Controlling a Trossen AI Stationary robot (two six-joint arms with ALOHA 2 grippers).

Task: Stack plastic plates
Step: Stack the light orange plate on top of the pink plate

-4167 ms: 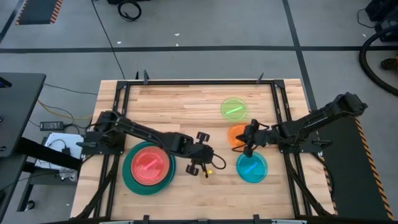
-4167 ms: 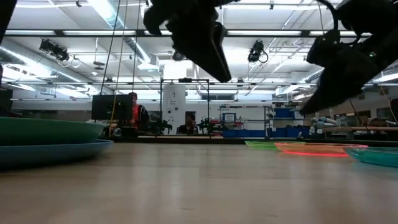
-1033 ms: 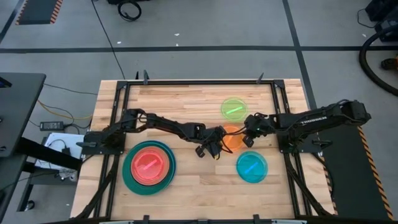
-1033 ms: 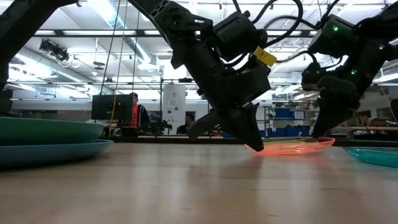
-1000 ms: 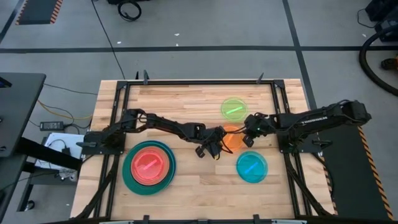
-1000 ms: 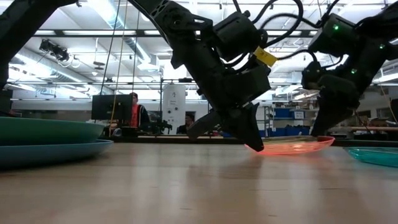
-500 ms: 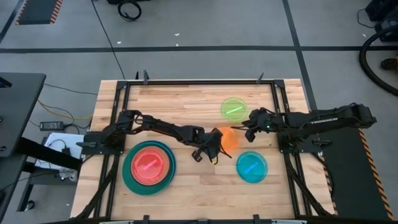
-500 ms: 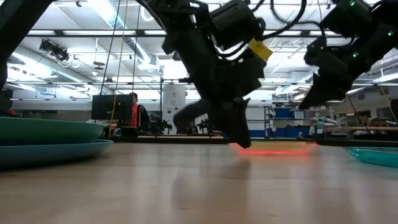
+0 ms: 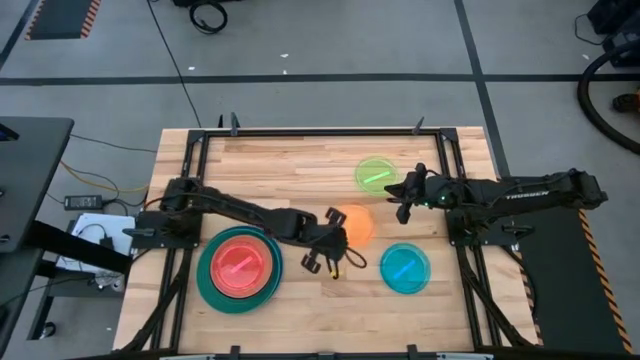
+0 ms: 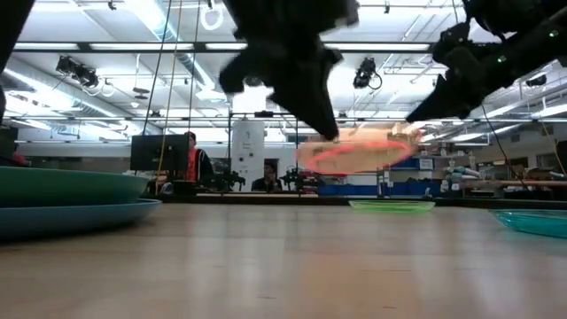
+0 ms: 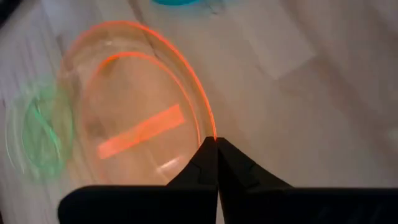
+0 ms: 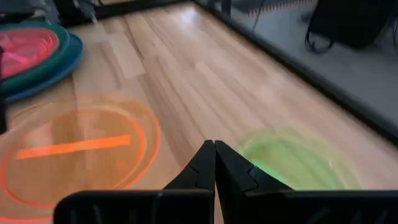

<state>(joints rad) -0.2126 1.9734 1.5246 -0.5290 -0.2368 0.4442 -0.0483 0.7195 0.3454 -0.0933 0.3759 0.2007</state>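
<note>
- Since half a second ago the orange plate (image 9: 354, 226) has left the table: it now hangs in the air in the low view, pinched at its rim by the left gripper (image 9: 335, 238), and has shifted toward the stack. The right gripper (image 9: 407, 192) has drawn back beside the green plate (image 9: 376, 175), its fingers pressed together on nothing.
- To do this step well, I judge the plate should be kept level and carried clear of the wood to the stack (image 9: 239, 267), then centred over the pink plate (image 9: 241, 265) before the thin rim grip is let go.
- Only the low view proves the lift; from above the plate could seem to lie flat.
- The left wrist view shows the fingertips (image 11: 214, 152) meeting on the rim (image 11: 205, 118), though blur probably hides how deep the bite is.
- The cyan plate (image 9: 404, 267) sits untouched.
</note>
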